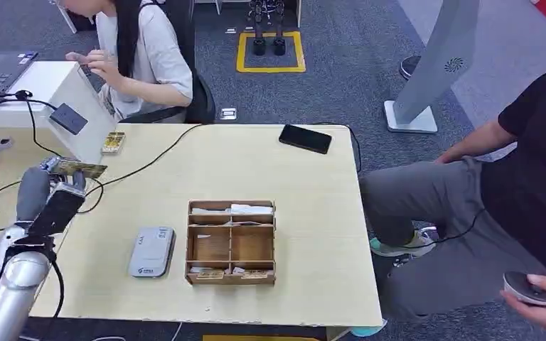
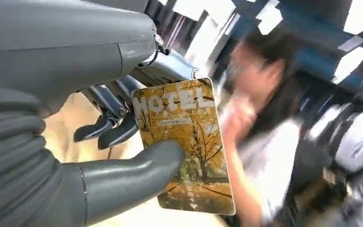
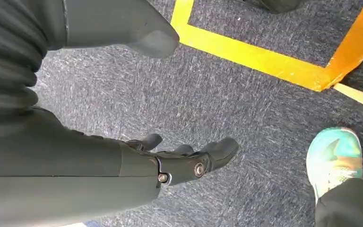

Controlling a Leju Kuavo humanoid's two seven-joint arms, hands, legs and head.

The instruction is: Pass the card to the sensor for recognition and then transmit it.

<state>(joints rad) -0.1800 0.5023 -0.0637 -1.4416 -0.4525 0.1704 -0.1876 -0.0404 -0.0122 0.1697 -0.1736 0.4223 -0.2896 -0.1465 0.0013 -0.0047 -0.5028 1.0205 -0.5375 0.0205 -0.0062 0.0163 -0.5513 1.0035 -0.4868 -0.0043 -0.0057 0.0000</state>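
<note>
My left hand (image 1: pixel 51 192) is raised over the table's left side and pinches a yellow hotel card (image 1: pixel 78 168) between thumb and fingers. In the left wrist view the card (image 2: pixel 189 142) shows an autumn-tree picture, with my thumb (image 2: pixel 142 165) pressed across its face. The dark card sensor (image 1: pixel 68 118) sits on the sloped white stand (image 1: pixel 78 135) just beyond the card, a short gap away. My right hand (image 3: pixel 179 161) hangs over grey carpet, its fingers apart and holding nothing.
A wooden divided box (image 1: pixel 231 241) and a grey device (image 1: pixel 151 251) lie mid-table, a black phone (image 1: pixel 305 138) at the far edge. Cables (image 1: pixel 142 167) trail across the left side. One person sits behind the stand; another sits at the right, a teal shoe (image 3: pixel 335 158) near my right hand.
</note>
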